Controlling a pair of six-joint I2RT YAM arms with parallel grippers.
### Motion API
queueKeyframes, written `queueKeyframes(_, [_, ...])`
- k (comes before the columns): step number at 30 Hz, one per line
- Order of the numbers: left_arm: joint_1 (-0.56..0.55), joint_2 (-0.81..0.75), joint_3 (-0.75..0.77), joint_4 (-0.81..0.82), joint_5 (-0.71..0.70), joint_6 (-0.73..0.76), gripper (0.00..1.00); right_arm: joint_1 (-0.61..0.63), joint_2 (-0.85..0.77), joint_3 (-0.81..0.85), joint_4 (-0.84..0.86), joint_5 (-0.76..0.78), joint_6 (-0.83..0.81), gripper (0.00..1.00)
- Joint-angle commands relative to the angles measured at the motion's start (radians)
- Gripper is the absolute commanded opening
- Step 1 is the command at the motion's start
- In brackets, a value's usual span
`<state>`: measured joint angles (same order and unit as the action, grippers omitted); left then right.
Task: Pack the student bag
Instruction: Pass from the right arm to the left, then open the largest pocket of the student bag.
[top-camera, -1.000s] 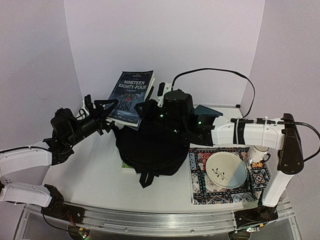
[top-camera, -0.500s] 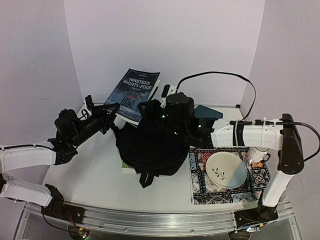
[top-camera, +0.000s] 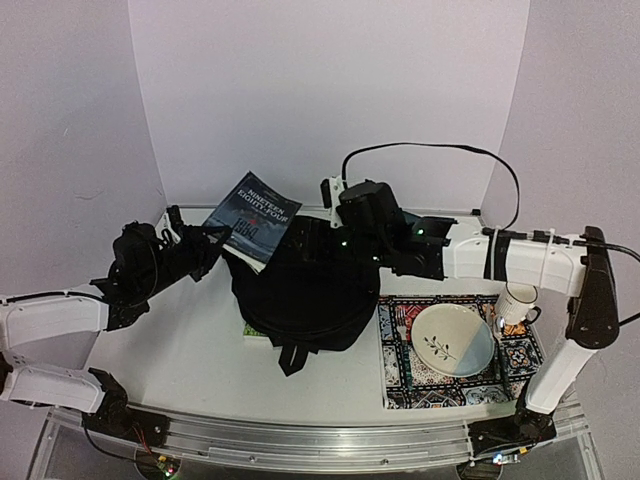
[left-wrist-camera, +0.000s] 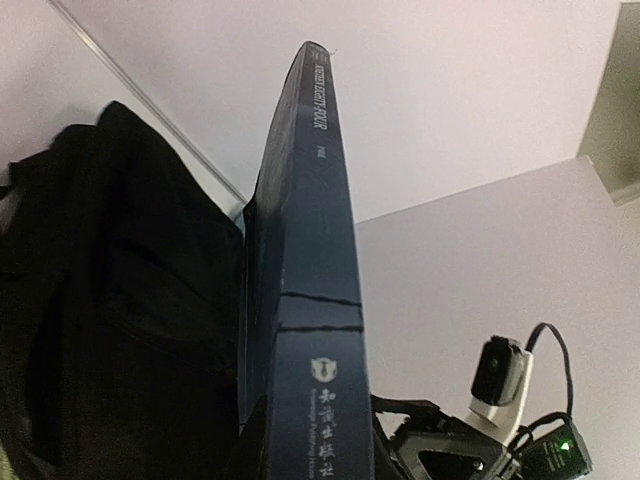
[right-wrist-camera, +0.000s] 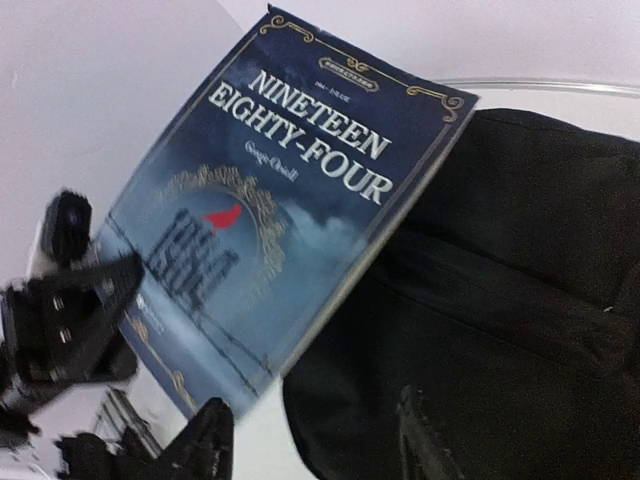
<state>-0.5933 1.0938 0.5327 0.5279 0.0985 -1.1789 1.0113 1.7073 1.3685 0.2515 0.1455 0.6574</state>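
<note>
Top external: left claw (top-camera: 213, 243), gripping book (top-camera: 255, 212), just beside student bag (top-camera: 300, 292).

The book (right-wrist-camera: 270, 230) carries "NINETEEN EIGHTY-FOUR" in white capitals on its front cover; the small line beneath is illegible. The spine (left-wrist-camera: 312, 300) repeats the title in small print, with Chinese characters under an emblem at its foot.

The book (left-wrist-camera: 310, 300) runs off the bottom edge of the left wrist view.

Matt cloth bag (top-camera: 300, 290), glossy paper book (top-camera: 255, 212)
</note>
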Motion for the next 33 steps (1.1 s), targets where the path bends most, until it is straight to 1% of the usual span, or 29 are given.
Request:
queueKeyframes(1, [0.113, -0.029, 0.062, 0.055, 0.088, 0.013, 0.00, -0.003, -0.053, 0.055, -0.256, -0.074, -0.307, 0.70])
queueKeyframes(3, [0.145, -0.024, 0.074, 0.037, 0.129, 0.021, 0.00, -0.003, -0.050, 0.057, -0.332, -0.093, -0.384, 0.76])
queueKeyframes(5, [0.173, -0.021, 0.094, 0.005, 0.162, 0.041, 0.00, -0.003, -0.039, 0.069, -0.397, -0.102, -0.478, 0.79])
queueKeyframes(9, [0.254, -0.026, 0.124, -0.080, 0.223, 0.058, 0.00, 0.000, 0.027, 0.141, -0.593, -0.104, -0.614, 0.79])
queueKeyframes(12, [0.336, -0.019, 0.143, -0.119, 0.308, 0.058, 0.00, 0.012, 0.084, 0.185, -0.677, -0.110, -0.694, 0.79])
queueKeyframes(15, [0.398, -0.010, 0.172, -0.162, 0.378, 0.072, 0.00, 0.043, 0.141, 0.210, -0.722, -0.080, -0.745, 0.79])
queueKeyframes(18, [0.439, -0.004, 0.191, -0.214, 0.418, 0.095, 0.00, 0.064, 0.198, 0.235, -0.752, -0.040, -0.774, 0.78])
queueKeyframes(21, [0.462, 0.003, 0.203, -0.241, 0.452, 0.108, 0.00, 0.078, 0.252, 0.270, -0.775, 0.005, -0.801, 0.76])
queueKeyframes(24, [0.472, 0.012, 0.212, -0.268, 0.472, 0.119, 0.00, 0.092, 0.287, 0.297, -0.784, 0.019, -0.825, 0.75])
queueKeyframes(26, [0.472, 0.016, 0.218, -0.283, 0.483, 0.127, 0.00, 0.094, 0.305, 0.306, -0.784, 0.050, -0.831, 0.74])
queueKeyframes(28, [0.473, 0.023, 0.229, -0.306, 0.497, 0.142, 0.00, 0.095, 0.321, 0.313, -0.785, 0.094, -0.840, 0.70])
queueKeyframes(31, [0.472, 0.028, 0.266, -0.384, 0.492, 0.194, 0.00, 0.095, 0.326, 0.323, -0.784, 0.175, -0.842, 0.60])
queueKeyframes(33, [0.472, 0.026, 0.288, -0.437, 0.493, 0.233, 0.00, 0.095, 0.319, 0.334, -0.781, 0.205, -0.843, 0.55])
